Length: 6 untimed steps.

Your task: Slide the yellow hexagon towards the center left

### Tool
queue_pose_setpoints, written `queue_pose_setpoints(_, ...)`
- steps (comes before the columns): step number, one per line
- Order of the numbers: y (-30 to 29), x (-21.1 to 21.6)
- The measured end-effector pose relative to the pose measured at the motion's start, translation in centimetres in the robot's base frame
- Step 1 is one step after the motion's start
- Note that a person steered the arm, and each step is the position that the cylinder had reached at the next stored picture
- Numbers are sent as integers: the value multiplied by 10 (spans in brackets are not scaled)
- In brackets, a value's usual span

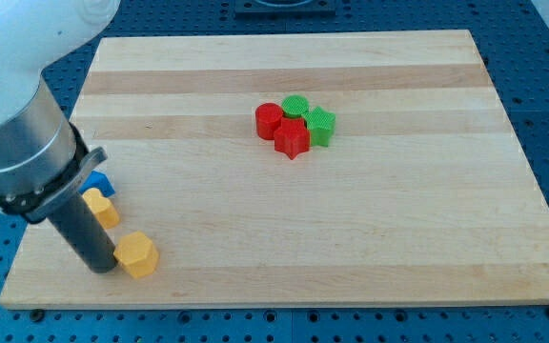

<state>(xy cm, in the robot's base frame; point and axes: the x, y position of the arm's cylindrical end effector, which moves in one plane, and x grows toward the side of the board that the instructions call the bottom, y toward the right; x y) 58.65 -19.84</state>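
The yellow hexagon (137, 253) lies near the board's bottom left corner. My tip (102, 268) rests on the board just left of it, touching or nearly touching its left side. The dark rod rises up and to the left into the arm's grey and white body, which fills the view's upper left.
A second yellow block (101, 207) and a blue block (97, 181) sit at the left edge, partly hidden behind the rod. Near the centre top a red cylinder (269, 120), a red star (293, 139), a green round block (295, 106) and a green star (321, 125) cluster together. The wooden board (351, 229) lies on a blue table.
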Motion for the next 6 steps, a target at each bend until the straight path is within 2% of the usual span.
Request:
queue_pose_setpoints(4,56,29)
queue_pose_setpoints(6,66,-9)
